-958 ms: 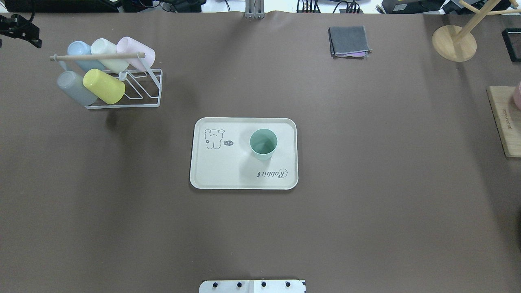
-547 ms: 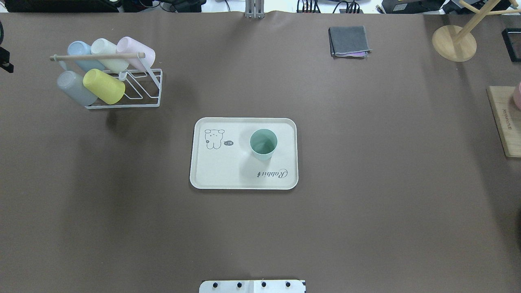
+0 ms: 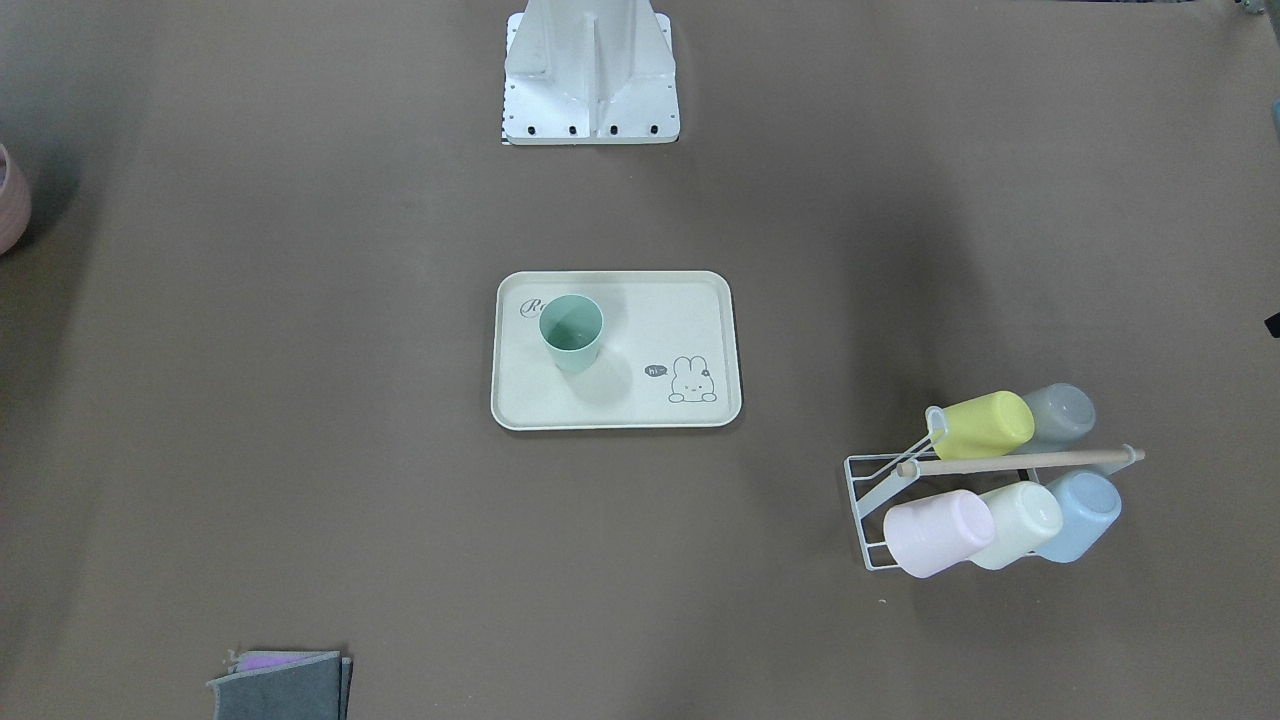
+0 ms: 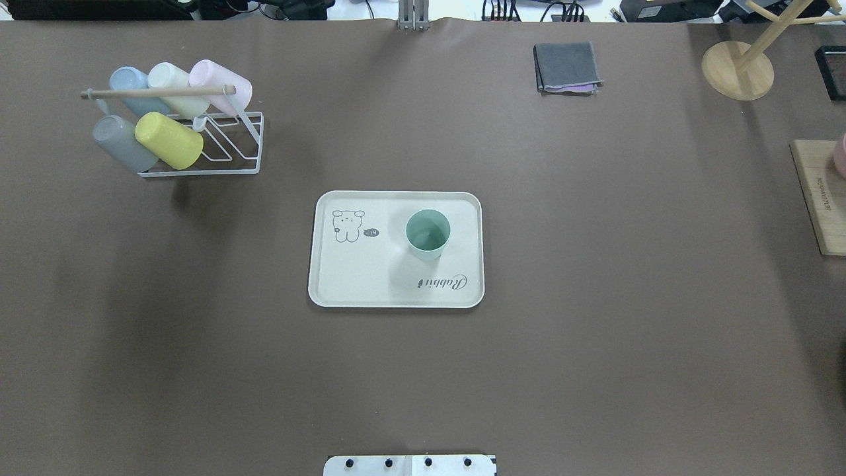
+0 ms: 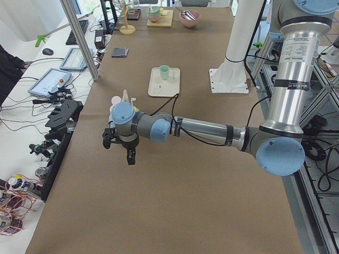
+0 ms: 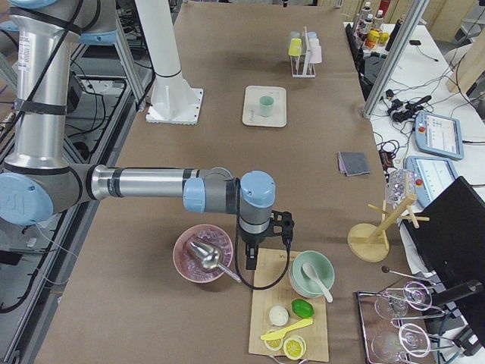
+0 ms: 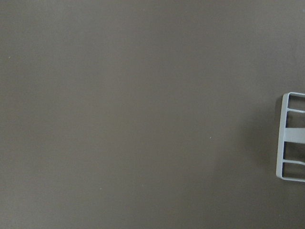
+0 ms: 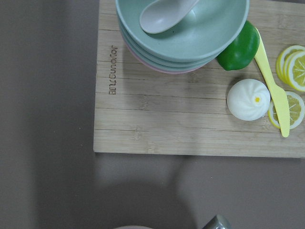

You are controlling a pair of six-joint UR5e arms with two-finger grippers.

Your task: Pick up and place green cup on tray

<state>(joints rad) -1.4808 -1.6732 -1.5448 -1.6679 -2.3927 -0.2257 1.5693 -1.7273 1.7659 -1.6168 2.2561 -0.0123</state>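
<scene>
I'm looking at a brown surface with the tray lying flat at its middle. A white wire rack stands near the far left corner and a folded grey cloth by the far edge. On the right are a round wooden base and a wooden board. A pink bowl seems to sit just beside the board.

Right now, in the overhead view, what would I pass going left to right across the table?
cup rack → tray, with the green cup standing on its right half → folded grey cloth → wooden stand → wooden board at the right edge.
</scene>
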